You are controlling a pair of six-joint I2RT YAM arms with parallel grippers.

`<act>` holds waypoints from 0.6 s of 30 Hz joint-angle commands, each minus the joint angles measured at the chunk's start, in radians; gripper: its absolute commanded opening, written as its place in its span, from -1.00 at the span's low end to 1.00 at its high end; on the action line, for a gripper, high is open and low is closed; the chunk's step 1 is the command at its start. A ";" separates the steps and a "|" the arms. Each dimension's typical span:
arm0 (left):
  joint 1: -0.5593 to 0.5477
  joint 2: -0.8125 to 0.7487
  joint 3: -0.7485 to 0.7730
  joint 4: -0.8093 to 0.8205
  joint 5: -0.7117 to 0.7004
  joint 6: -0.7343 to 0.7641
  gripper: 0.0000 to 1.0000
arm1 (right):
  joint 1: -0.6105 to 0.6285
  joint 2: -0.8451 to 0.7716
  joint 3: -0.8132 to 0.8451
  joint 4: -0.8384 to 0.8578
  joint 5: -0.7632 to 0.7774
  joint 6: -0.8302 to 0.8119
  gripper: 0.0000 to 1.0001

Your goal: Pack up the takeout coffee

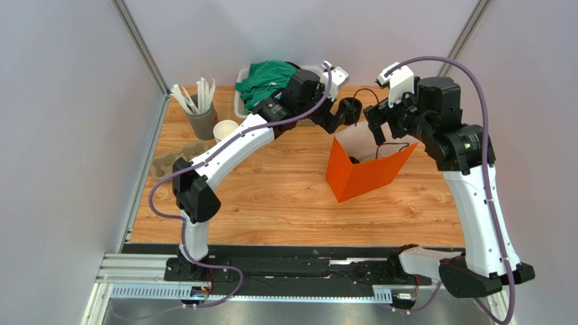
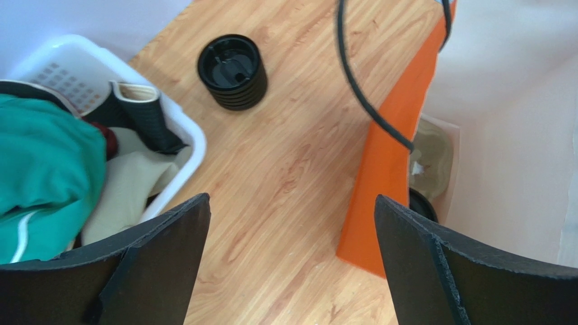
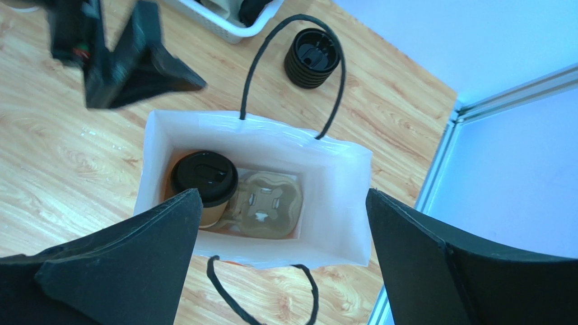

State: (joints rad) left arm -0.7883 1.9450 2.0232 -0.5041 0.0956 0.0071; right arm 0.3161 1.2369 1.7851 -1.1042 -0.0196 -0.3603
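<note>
The takeout coffee [image 3: 203,177], a brown paper cup with a black lid, stands in a cardboard carrier [image 3: 266,204] at the bottom of the open orange bag [image 3: 332,203]. The bag also shows in the top view [image 1: 366,175] and in the left wrist view [image 2: 388,162], where the edge of the cup's lid [image 2: 425,203] peeks out. My right gripper [image 3: 283,203] is open and empty, above the bag's mouth [image 1: 375,123]. My left gripper [image 2: 292,200] is open and empty over the table just left of the bag [image 1: 337,120].
A black stack of loose lids [image 1: 351,108] sits behind the bag. A white basket [image 1: 242,101] holds green cloth at the back. A grey holder with stirrers [image 1: 200,120], lidless paper cups [image 1: 224,130] and spare carriers [image 1: 171,161] stand at the left.
</note>
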 commanded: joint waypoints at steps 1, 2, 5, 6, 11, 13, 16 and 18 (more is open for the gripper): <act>0.053 -0.165 -0.009 0.018 -0.002 0.033 0.98 | 0.001 -0.050 -0.079 0.096 0.040 -0.057 0.97; 0.072 -0.184 -0.041 0.019 0.006 0.048 0.98 | -0.002 -0.078 -0.095 0.101 0.035 -0.068 0.96; 0.112 -0.271 -0.104 0.007 0.023 0.094 0.98 | -0.002 -0.120 -0.145 0.098 -0.045 -0.129 0.96; 0.122 -0.315 -0.118 -0.002 0.027 0.108 0.98 | -0.002 -0.155 -0.156 0.093 -0.069 -0.156 0.97; 0.227 -0.466 -0.207 -0.117 0.059 0.143 0.98 | -0.003 -0.240 -0.197 0.072 -0.109 -0.284 0.98; 0.292 -0.512 -0.247 -0.146 0.069 0.139 0.98 | -0.003 -0.261 -0.196 0.029 -0.141 -0.311 0.98; 0.380 -0.595 -0.328 -0.169 0.070 0.139 0.98 | -0.003 -0.278 -0.190 -0.022 -0.183 -0.359 0.98; 0.425 -0.650 -0.379 -0.180 0.094 0.137 0.98 | -0.002 -0.280 -0.191 -0.055 -0.192 -0.394 0.97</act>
State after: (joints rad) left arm -0.4393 1.3678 1.7180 -0.6155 0.1497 0.1226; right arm 0.3157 0.9646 1.5791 -1.0904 -0.1532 -0.6518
